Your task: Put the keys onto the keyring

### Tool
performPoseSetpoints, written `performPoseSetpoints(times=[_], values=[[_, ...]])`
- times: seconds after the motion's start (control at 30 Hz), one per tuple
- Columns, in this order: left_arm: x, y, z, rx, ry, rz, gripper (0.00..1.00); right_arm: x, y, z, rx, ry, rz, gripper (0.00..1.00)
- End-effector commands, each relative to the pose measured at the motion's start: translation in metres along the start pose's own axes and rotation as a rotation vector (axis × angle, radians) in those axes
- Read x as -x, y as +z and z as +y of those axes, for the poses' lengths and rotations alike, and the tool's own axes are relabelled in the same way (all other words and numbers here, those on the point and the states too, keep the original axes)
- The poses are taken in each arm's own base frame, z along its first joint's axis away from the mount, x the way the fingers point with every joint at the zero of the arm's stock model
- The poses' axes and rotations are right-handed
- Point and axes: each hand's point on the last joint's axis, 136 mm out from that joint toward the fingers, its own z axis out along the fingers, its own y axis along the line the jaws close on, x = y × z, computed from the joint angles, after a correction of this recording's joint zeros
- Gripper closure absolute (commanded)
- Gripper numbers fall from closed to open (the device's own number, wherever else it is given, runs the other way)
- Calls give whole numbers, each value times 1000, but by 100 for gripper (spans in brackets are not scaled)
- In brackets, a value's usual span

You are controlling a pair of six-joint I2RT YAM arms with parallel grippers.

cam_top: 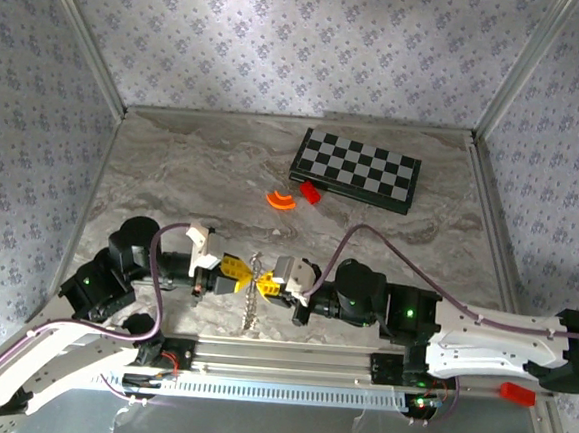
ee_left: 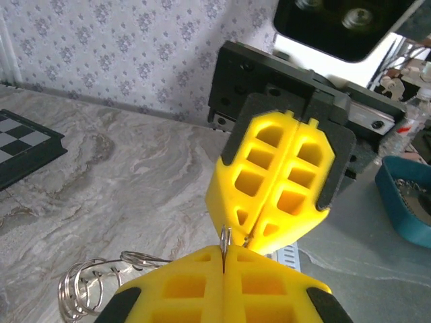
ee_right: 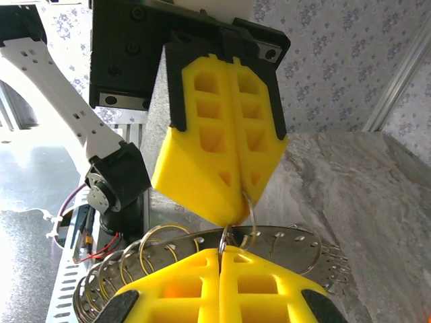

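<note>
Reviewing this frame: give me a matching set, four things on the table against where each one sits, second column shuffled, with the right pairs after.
Things:
1. chessboard
2. red block
3. orange arc piece
4. ring chain

Places:
A. pinched between the left gripper and the right gripper
B. lying flat toward the far side of the table
C. just left of the red block
D. at the chessboard's near-left corner

Pairs: 1-B, 2-D, 3-C, 4-A
</note>
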Motion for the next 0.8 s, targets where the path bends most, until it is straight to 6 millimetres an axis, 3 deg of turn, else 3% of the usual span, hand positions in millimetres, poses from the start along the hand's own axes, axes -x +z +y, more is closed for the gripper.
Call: performPoseSetpoints(times=[0.0,0.33,0.53,0.77], values=[[26,4,-5,-16,21,-118,100,3,-2,-4,-49,-39,-21,100],[39,2,-8,11,56,-232,100,1,-10,-9,-78,-35,-41,99],[35,4,-16,-31,80,-252,100,9,-19,-7,-61,-5,-64,79],[41,-1,-37,-123,154,-310,100,35,-50,-1,5,75,-175,70]])
